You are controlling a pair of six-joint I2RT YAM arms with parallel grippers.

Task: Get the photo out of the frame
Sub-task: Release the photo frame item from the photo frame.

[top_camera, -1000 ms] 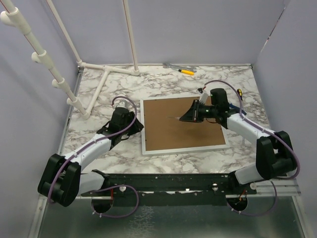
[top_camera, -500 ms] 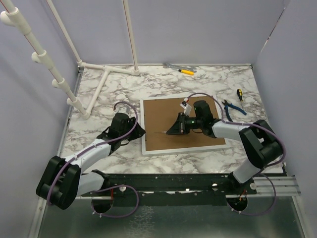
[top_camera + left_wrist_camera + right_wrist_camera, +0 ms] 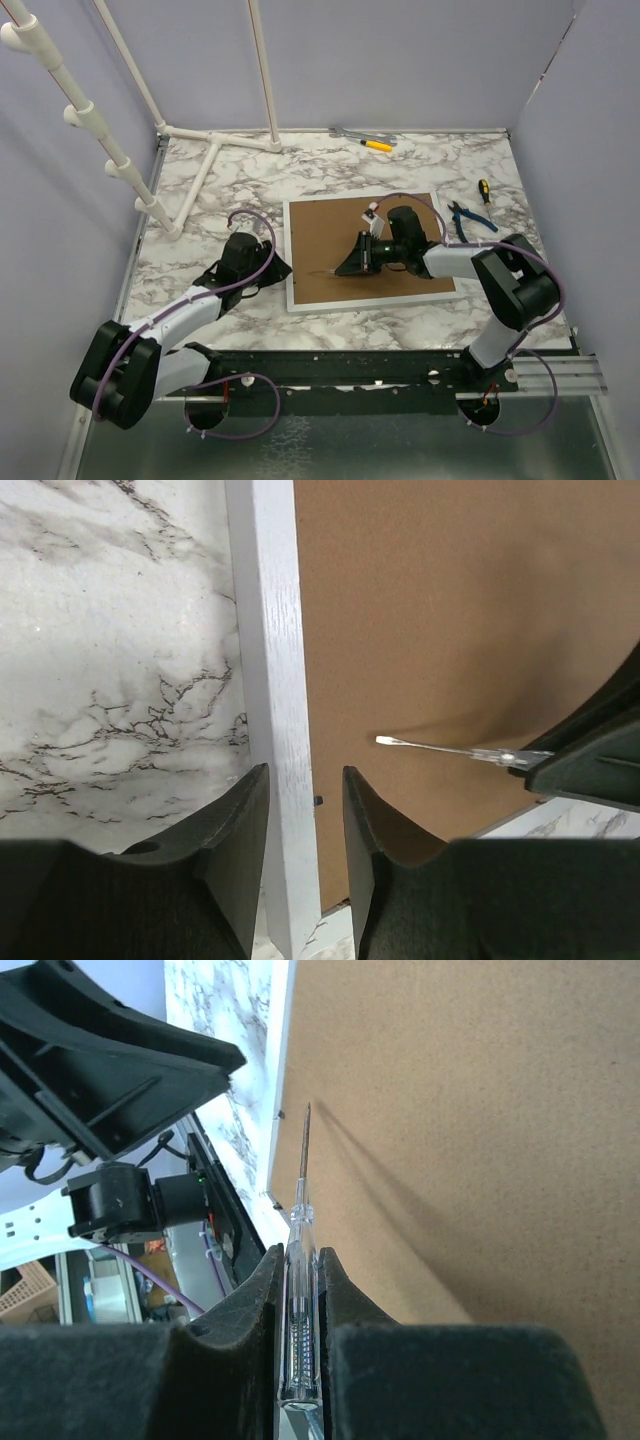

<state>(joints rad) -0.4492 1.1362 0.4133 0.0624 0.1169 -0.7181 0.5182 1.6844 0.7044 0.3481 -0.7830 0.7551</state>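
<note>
Top view: frame lies back-up on the table, just right of the left hand and under the right hand.

Left wrist: its narrowly parted fingers straddle the frame's white rail, directly below.

Right wrist: this hand pinches a clear screwdriver, tip ahead over the brown back.

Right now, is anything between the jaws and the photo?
Yes. The frame lies face down and its brown backing board covers the whole opening, so the photo does not show. The right gripper holds a screwdriver, tip over the board near the rim where the left gripper hangs, jaws open.
</note>
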